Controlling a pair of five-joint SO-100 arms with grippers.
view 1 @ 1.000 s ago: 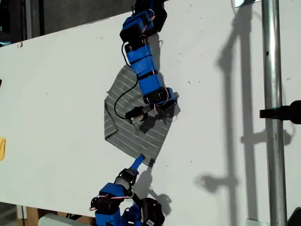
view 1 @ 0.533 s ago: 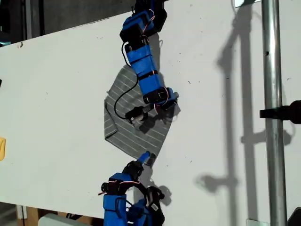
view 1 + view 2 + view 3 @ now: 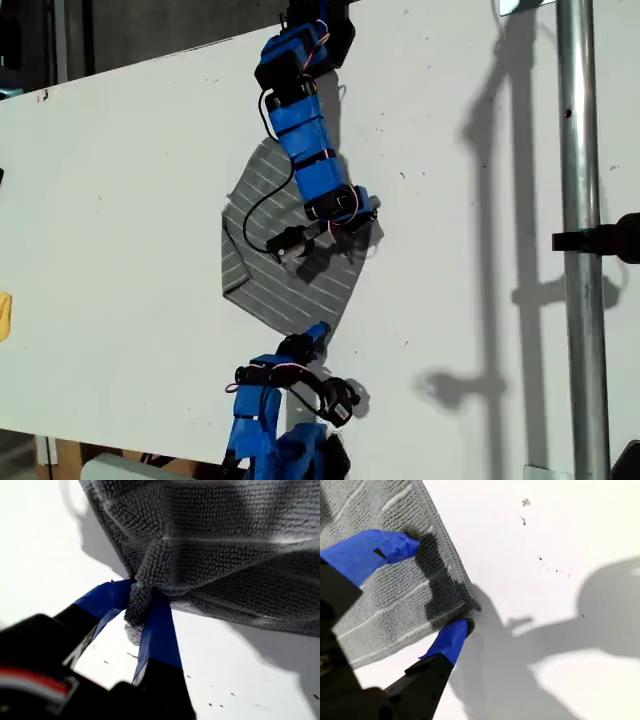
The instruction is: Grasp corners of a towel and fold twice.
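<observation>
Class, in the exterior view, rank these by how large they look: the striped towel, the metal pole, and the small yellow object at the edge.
1. the metal pole, the longest, spanning the full height, though nearness to the camera may inflate it.
2. the towel, a broader patch.
3. the yellow object, cut by the frame, so only its visible part counts.

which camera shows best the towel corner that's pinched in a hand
The first wrist view: the soft grey striped towel's corner is bunched between my first hand's blue fingers. The exterior view shows that corner small and distant; the second wrist view shows a different corner.
</observation>
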